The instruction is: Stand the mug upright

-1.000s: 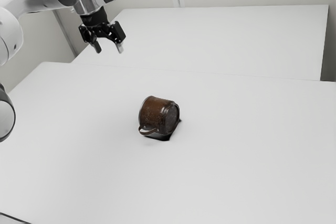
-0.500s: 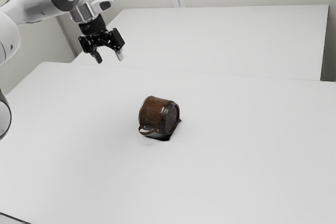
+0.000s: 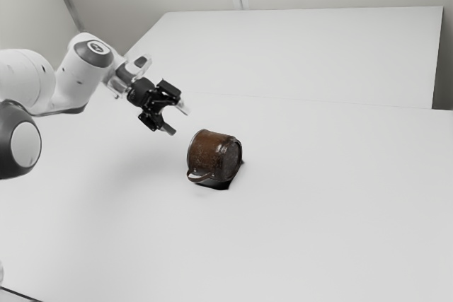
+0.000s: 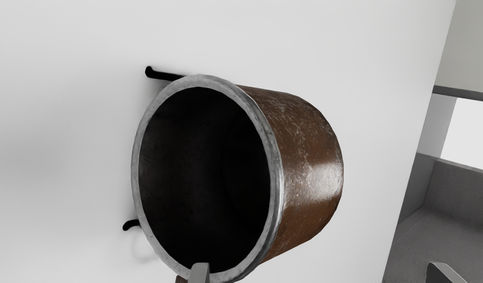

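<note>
My gripper [image 3: 178, 120] hangs tilted above the table in the exterior view, open and holding nothing, just to the left of and above the mug. The brown metal mug [image 3: 209, 153] lies on its side, its base toward the exterior view's right and its handle low at the front. In the wrist view the mug [image 4: 308, 169] shows its dark mouth and grey rim turned toward my hand. The gripper [image 4: 318, 273] has its fingertips wide apart there, one overlapping the rim in the picture; whether they touch cannot be told.
The white table [image 3: 318, 196] extends around the mug, with a dark patch [image 3: 221, 185] under it. A second white surface [image 3: 297, 54] stands behind. In the wrist view, dark prongs [image 4: 162, 74] stick out beside the rim.
My hand has come down and toward the exterior view's right, closer to the mug, and has tilted so the fingers point more sideways. The mug has not moved.
</note>
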Controlling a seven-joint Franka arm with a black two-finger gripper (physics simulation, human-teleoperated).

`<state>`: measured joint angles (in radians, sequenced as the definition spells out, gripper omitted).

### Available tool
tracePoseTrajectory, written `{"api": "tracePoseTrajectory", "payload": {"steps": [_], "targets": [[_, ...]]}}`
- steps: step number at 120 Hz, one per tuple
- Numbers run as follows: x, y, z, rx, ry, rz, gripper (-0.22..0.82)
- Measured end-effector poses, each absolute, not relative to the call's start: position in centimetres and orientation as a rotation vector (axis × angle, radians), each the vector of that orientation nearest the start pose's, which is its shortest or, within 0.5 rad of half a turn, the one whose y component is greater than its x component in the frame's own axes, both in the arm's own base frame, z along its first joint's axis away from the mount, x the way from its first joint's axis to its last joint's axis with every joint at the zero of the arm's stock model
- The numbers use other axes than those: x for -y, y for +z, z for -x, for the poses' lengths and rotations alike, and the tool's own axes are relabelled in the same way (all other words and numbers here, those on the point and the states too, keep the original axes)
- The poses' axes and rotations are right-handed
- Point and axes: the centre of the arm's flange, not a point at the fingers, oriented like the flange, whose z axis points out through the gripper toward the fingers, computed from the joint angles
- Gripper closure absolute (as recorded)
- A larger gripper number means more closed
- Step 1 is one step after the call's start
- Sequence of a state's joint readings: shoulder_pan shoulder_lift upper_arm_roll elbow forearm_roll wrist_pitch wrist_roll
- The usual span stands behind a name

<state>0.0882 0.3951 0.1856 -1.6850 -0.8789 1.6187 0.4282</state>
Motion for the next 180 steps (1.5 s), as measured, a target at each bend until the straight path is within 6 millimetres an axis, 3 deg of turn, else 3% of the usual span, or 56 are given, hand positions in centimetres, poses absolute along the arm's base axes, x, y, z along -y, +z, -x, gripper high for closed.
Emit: {"api": "tracePoseTrajectory", "payload": {"steps": [22, 52, 75, 94, 117, 133, 154, 180], "targets": [[-6.4, 33.7, -61.5, -0.105, -0.127, -2.104, 0.00], [-4.7, 31.5, -60.8, -0.057, -0.098, -1.992, 0.01], [-4.3, 30.6, -60.4, -0.035, -0.073, -1.951, 0.47], [-4.2, 30.8, -60.5, -0.005, -0.047, -1.942, 0.66], [-4.2, 32.0, -60.5, 0.036, -0.010, -1.943, 0.74], [-4.2, 36.0, -60.4, 0.102, 0.040, -1.984, 0.77], [-3.9, 39.9, -60.6, 0.252, 0.008, -2.234, 0.78], [-1.7, 42.0, -61.0, 0.449, -0.060, -2.601, 0.78]]}}
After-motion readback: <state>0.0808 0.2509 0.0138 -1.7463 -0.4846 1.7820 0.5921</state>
